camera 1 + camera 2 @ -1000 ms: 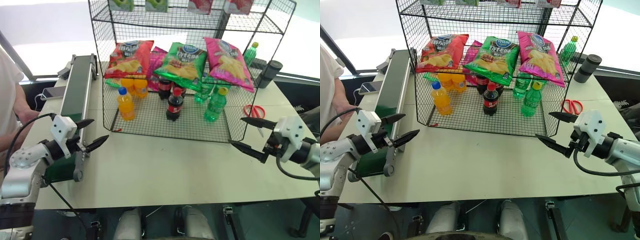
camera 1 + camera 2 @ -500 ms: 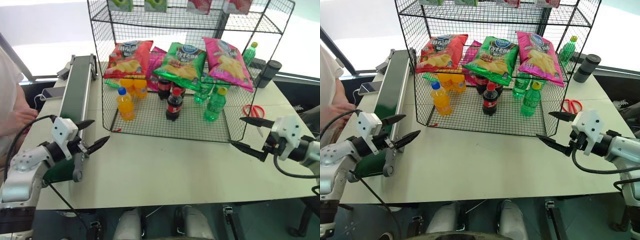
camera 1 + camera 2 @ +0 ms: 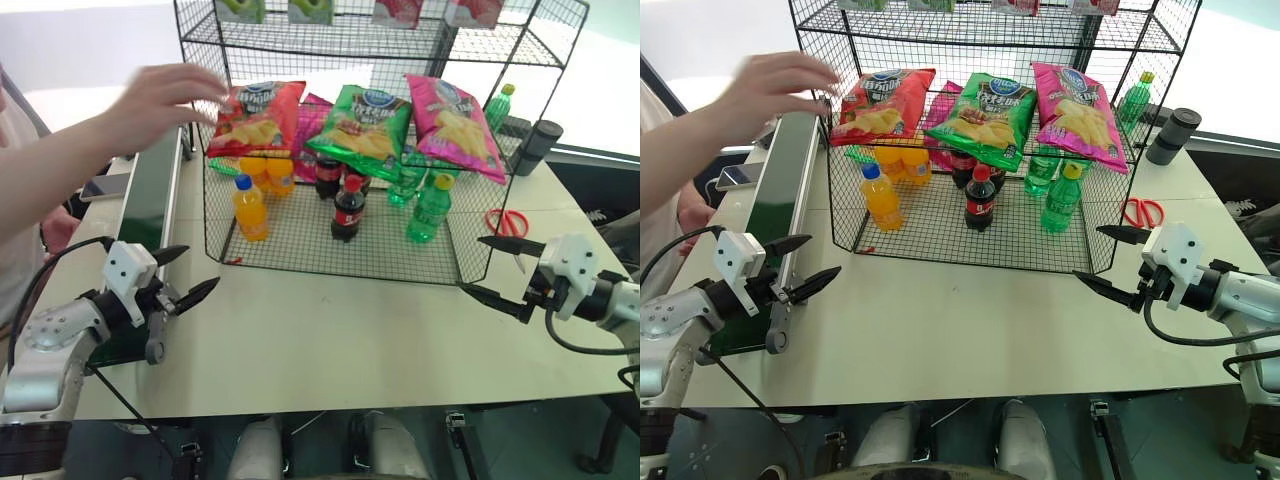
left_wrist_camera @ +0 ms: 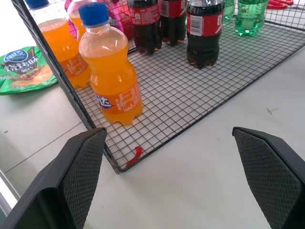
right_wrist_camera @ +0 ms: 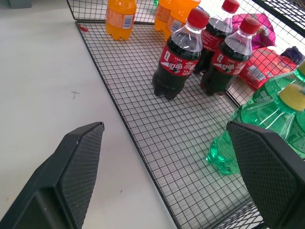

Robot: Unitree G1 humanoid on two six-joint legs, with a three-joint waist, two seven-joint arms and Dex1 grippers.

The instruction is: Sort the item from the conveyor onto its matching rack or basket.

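Both the left gripper (image 3: 190, 272) and right gripper (image 3: 497, 269) hover over the table (image 3: 330, 330) with fingers spread wide, holding nothing. The pink crisp bag (image 3: 455, 112) leans on the rack (image 3: 340, 255), beside the green bag (image 3: 365, 120).

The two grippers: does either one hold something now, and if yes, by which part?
Nothing is held. The left gripper and the right gripper are both open and empty above the table.

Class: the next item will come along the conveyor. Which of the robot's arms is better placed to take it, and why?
Probably the left: its open left pincer hovers beside the conveyor, while the open right pincer hangs across the table beyond the rack.
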